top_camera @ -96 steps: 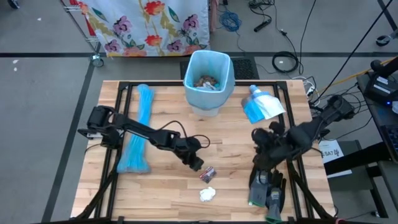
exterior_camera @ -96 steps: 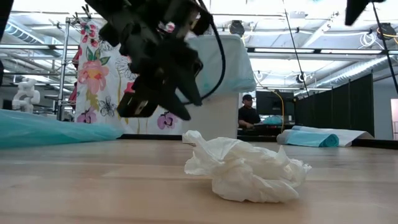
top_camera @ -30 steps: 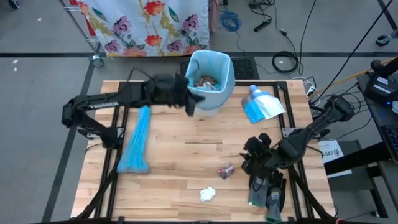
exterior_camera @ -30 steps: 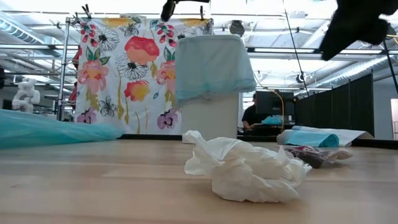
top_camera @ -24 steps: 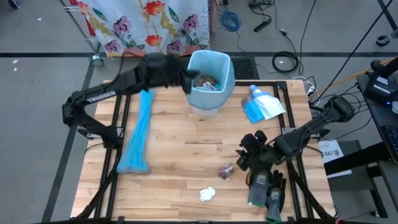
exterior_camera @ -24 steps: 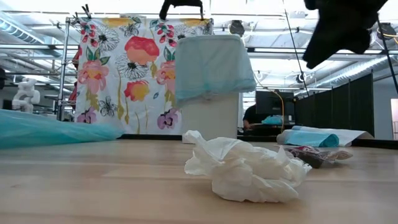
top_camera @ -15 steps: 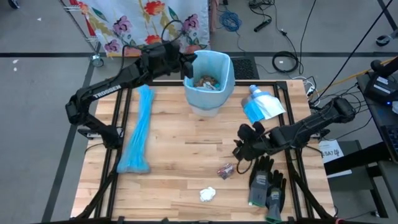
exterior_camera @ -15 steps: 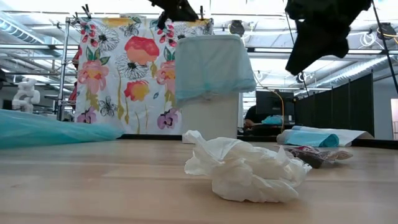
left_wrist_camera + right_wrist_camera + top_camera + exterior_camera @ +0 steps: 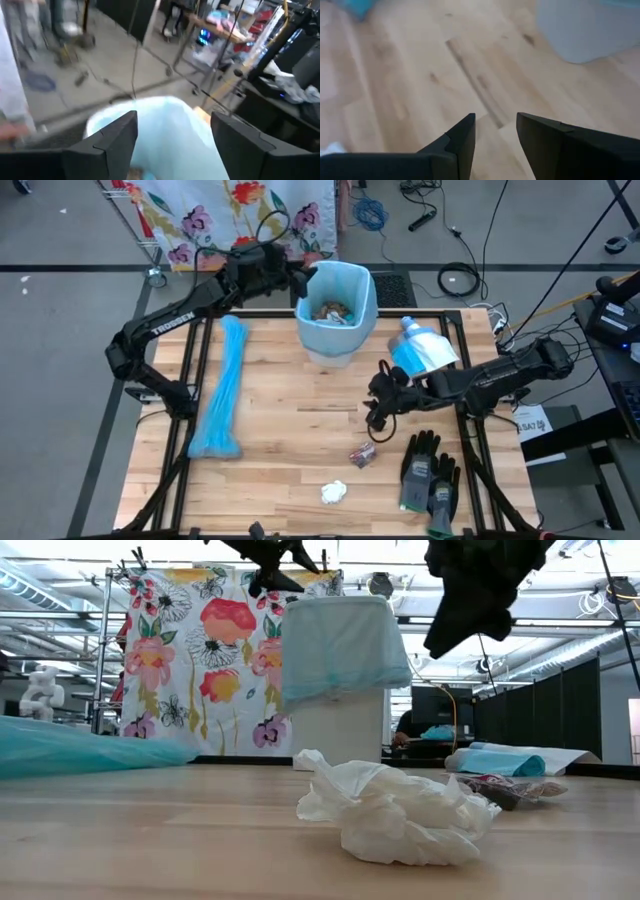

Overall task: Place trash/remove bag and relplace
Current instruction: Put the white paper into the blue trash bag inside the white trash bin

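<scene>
Trash in bin: brown wads and pale scraps (image 9: 331, 311) lie inside the bin (image 9: 336, 284), which is lined with a light blue bag and stands at the middle of the table's far edge.
Trash on table: a white tissue wad (image 9: 334, 492) lies near the near edge; a small dark wrapper (image 9: 362, 454) lies just beyond it, toward the table's (image 9: 280, 430) middle.
Hard to make out: in the low view the wrapper (image 9: 505, 788) shows only as a thin sliver behind the tissue wad (image 9: 392, 808); the bin's contents are hidden there by its wall (image 9: 340, 650).
Left pincer: (image 9: 297, 279) at the bin's left rim, arm stretched across the far-left corner; the left wrist view shows its fingers (image 9: 112, 137) spread wide with nothing between them, the bag-lined bin opening below.
Right pincer: (image 9: 377, 412) held above the table right of centre, just beyond the wrapper; the right wrist view shows its fingers (image 9: 462, 135) parted over bare wood, gripping nothing.
In both high and low views: rolled blue bags (image 9: 224, 388) along the left side, a blue-and-white packet (image 9: 421, 350) right of the bin; only in high view: grey gloves (image 9: 430, 481) near the near-right corner.
Only in low view: a person (image 9: 404, 726) in the room behind the bin.
</scene>
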`<control>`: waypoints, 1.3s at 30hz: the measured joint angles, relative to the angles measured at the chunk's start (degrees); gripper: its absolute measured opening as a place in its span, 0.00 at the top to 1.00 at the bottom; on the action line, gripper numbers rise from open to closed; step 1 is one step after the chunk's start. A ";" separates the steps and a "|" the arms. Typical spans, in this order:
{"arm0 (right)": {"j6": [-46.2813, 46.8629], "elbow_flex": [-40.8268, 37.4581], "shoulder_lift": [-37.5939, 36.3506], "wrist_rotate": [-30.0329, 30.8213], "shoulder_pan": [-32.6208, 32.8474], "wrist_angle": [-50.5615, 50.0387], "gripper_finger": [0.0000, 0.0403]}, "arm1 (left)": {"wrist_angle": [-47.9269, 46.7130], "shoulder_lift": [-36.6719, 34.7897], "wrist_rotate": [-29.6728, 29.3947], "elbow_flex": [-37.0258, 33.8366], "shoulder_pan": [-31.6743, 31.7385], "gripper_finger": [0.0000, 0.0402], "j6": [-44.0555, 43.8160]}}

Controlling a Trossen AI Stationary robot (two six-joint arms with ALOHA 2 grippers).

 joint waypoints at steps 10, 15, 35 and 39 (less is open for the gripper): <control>9.16 -4.18 -0.02 -10.04 1.73 0.73 0.67 | -14.96 -8.70 -4.13 0.05 -8.76 0.36 6.23; 6.31 -11.09 0.02 -12.22 7.33 7.69 0.67 | -26.29 -13.10 -8.39 -2.01 -14.13 0.36 4.85; -22.46 -11.11 13.02 -13.21 15.23 21.32 0.53 | -28.23 -19.61 -29.68 -28.75 -50.80 0.36 -37.92; -27.04 -8.07 16.99 -13.06 15.00 21.46 0.43 | -28.20 -19.59 -32.05 -28.91 -53.96 0.36 -42.83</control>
